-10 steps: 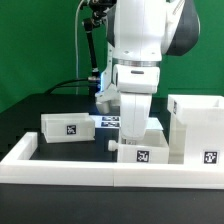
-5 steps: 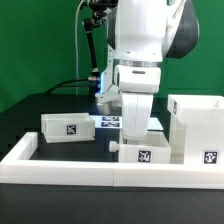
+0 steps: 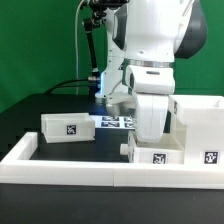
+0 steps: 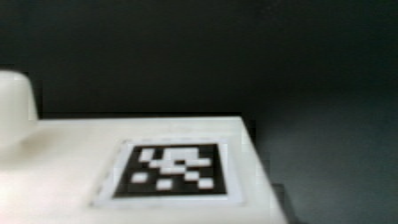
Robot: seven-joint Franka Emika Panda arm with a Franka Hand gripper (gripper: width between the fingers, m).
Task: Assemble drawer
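Note:
A small white tray with a square tag sits under my gripper, right beside the tall white casing at the exterior view's right. The gripper reaches down onto this tray and seems shut on it; the hand's body hides the fingertips. In the wrist view the tray's knobbed side and its tag fill the lower part, very close and blurred. A second tagged tray lies on the black table at the exterior view's left.
A long low white wall edges the table's near side. The marker board lies behind the trays. A black stand with cables rises at the back in front of a green backdrop.
The arm has moved toward the exterior view's right, and the tray under it moved along, ending close against the casing. The left tray has not moved.

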